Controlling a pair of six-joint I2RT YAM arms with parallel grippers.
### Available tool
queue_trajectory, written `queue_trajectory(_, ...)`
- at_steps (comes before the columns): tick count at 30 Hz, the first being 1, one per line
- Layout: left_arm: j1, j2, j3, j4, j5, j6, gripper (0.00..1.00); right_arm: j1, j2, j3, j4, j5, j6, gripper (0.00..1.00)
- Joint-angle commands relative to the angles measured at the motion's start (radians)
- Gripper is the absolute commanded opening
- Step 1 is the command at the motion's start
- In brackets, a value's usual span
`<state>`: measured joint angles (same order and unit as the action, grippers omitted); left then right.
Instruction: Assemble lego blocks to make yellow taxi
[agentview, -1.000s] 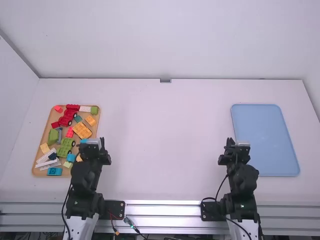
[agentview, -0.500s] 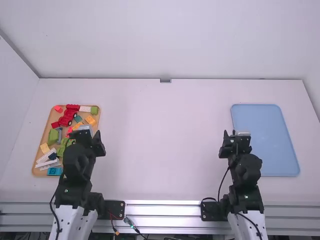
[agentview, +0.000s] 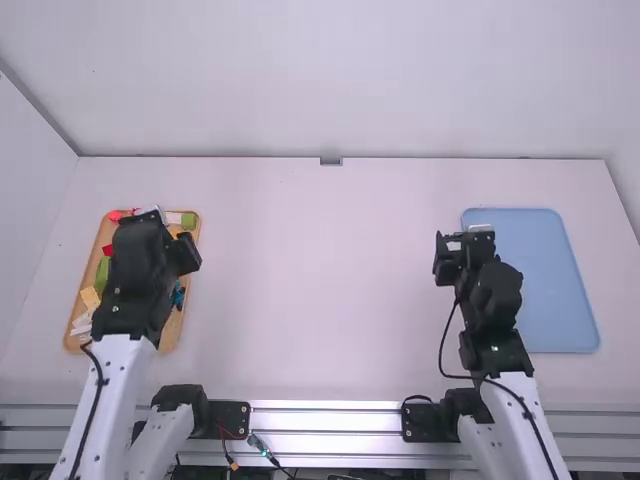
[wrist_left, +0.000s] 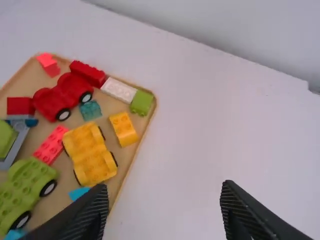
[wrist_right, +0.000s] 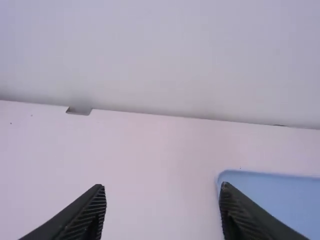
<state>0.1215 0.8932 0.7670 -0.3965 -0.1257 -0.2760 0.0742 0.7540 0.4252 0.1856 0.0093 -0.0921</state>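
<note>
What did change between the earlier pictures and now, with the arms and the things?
The left gripper moved forward and somewhat left, farther over the tan tray; the right gripper also moved forward. Nothing was grasped or released. The visible blocks and the blue tray stayed in place.

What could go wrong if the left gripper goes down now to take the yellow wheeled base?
The left gripper, which is open, may bump the red studded brick close beside the yellow wheeled base. The small yellow block lies near the tray rim and could perhaps be pushed against it.
</note>
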Motion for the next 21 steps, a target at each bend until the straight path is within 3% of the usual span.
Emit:
queue_trajectory(1,0.037,0.061,0.076,-0.023,-0.010,-0.066,0.64,0.008,0.053,0.065,0.013,0.005,-0.015,0.64)
queue_trajectory(21,0.213,0.694,0.484,-0.276,0.026,-0.218,0.94,0.042,0.436,0.294,0.106,0.013,-0.104,0.94)
